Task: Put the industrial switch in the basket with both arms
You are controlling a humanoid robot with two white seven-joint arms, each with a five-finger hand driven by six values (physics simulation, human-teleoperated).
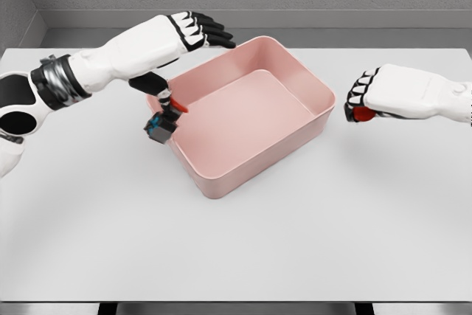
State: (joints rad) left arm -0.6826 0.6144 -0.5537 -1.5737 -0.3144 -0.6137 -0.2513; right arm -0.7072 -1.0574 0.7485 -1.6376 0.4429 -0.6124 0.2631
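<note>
Nearest, a bare stretch of the white table [236,248] is seen, with nothing resting on it. Further back, the pink basket [221,182] stands at an angle, its inside vacant. In the air over the basket's left rim, the switch [161,125] is found: a small dark block with blue detail and a red-orange button on top, apparently hanging beneath the thumb of the left hand [177,49]. The fingers of that hand are extended over the basket's far-left rim; whether the switch is truly pinched cannot be told. To the right, well apart from the basket, the right hand [369,97] is clenched, with something red showing within it; its identity cannot be determined.

The switch is judged rigid, compact and light, with hard, possibly slippery faces. Hold should be taken on the block's flat sides, not on the button.
</note>
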